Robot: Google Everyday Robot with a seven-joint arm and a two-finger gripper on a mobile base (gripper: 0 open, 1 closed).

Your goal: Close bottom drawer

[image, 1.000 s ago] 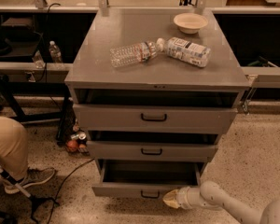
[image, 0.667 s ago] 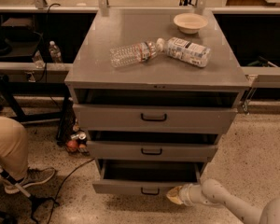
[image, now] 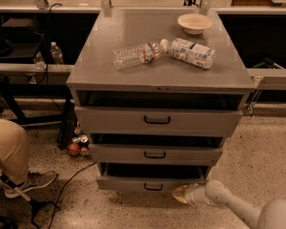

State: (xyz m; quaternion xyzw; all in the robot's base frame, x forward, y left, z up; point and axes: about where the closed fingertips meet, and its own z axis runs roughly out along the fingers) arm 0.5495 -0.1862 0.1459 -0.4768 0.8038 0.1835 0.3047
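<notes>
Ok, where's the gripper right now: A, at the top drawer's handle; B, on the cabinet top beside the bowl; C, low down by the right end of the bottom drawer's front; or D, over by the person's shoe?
C: the gripper sits low at the right end of the front of the bottom drawer, which stands partly open.
</notes>
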